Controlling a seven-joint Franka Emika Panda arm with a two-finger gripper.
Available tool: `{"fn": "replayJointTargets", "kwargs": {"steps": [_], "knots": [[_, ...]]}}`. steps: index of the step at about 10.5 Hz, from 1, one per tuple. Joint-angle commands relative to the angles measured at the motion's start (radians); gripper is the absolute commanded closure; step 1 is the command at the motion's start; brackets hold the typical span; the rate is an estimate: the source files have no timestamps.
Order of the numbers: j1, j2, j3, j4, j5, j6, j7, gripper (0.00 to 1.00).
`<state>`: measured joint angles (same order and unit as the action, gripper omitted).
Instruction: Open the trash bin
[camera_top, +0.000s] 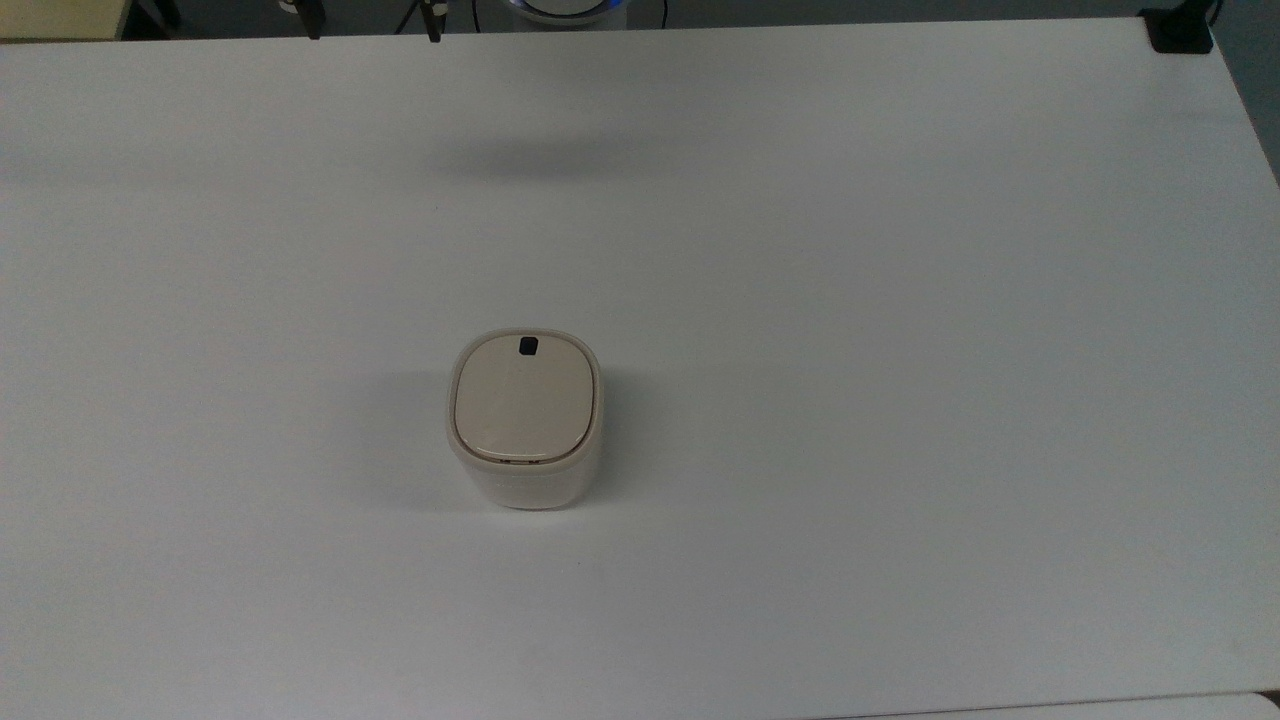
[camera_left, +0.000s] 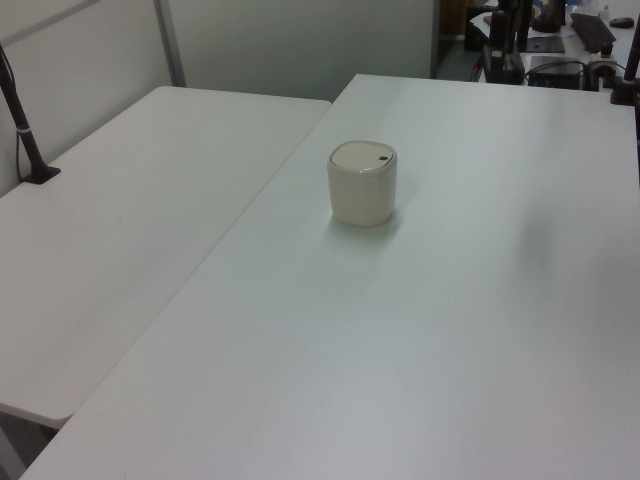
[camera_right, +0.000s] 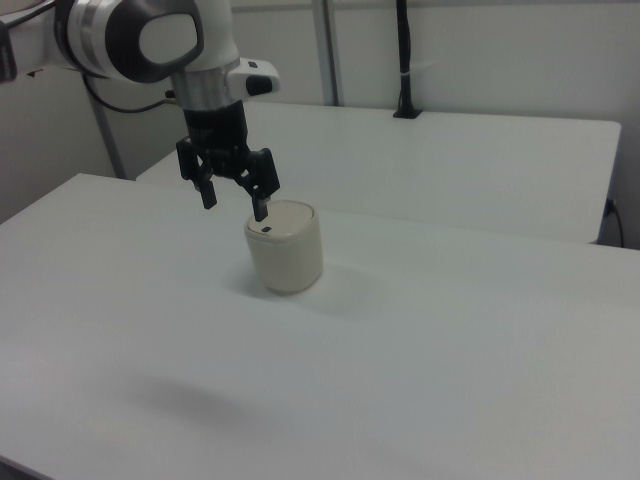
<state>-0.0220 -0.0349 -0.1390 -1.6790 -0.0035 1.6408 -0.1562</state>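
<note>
Currently the trash bin (camera_top: 524, 420) stands upright near the middle of the white counter (camera_top: 900, 400), well apart from every edge. Beige lid (camera_top: 524, 400) shut flat; black latch button (camera_top: 527, 347) sits at the lid's side toward the counter's far edge in the top view. In the right view the pincer (camera_right: 232, 203) hangs spread wide, not touching the bin (camera_right: 285, 247), holding nothing.

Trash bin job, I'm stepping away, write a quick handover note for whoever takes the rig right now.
Gripper: open, holding nothing, up in the air at the right view's upper left, apart from the bin.
Trash bin: upright on the white table, near its middle.
Lid: shut flat; black latch button at its far edge in the top view.
Done: nothing on the bin yet.
Left: press the button, likely, so the lid opens.
</note>
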Motion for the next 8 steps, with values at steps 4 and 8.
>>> {"fn": "replayJointTargets", "kwargs": {"steps": [4, 8], "knots": [[0.013, 0.003, 0.007, -0.008, -0.013, 0.004, 0.038, 0.0], [0.013, 0.012, 0.006, -0.008, -0.013, 0.005, 0.003, 0.1]]}}
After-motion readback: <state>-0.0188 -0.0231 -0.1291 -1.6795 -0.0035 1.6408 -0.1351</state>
